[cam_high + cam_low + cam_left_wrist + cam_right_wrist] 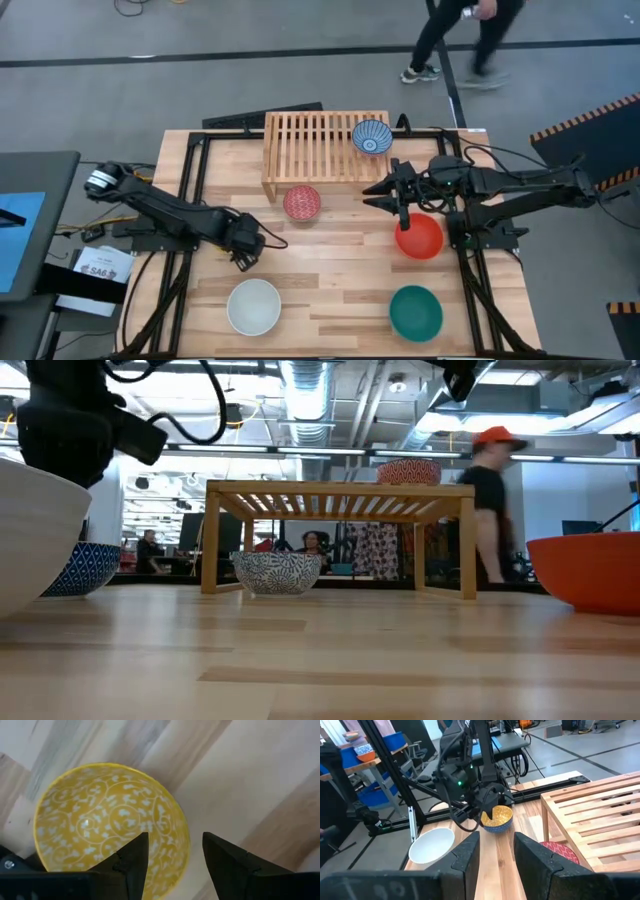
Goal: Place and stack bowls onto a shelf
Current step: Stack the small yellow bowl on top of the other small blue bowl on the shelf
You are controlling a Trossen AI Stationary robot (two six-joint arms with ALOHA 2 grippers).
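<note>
My left gripper is open and points down over the yellow patterned bowl. One finger is above the bowl's inside and the other is outside its rim; I cannot tell if they touch. The bowl sits on the table. My right gripper is open, holds nothing, and hovers just beyond the plain red bowl. The blue-and-white striped bowl stands on the shelf. The pink-red patterned bowl rests on the table before the shelf.
The white bowl and the teal bowl sit near the table's near edge. Black frame rails run along both sides of the table. A person walks past beyond the far edge. The shelf's left half is bare slats.
</note>
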